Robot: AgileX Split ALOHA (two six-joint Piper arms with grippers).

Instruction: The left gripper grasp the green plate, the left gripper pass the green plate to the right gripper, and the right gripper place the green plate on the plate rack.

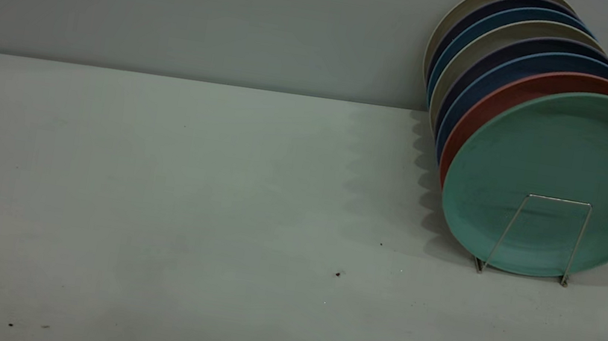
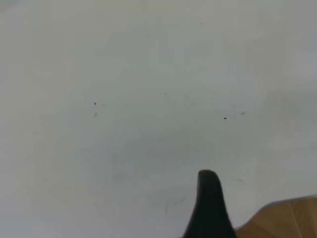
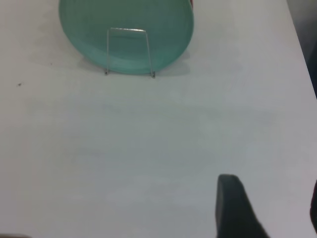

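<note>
The green plate stands upright at the front of the plate rack, behind its front wire loop, at the right of the table. It also shows in the right wrist view, with the rack's loop in front of it. Neither arm shows in the exterior view. My right gripper is open and empty, over bare table well short of the rack. My left gripper is open and empty over bare table near its edge; only one finger shows.
Behind the green plate stand a salmon-pink plate, several blue plates and beige ones. A grey wall rises behind the table. The table edge shows in the right wrist view, and wooden floor in the left wrist view.
</note>
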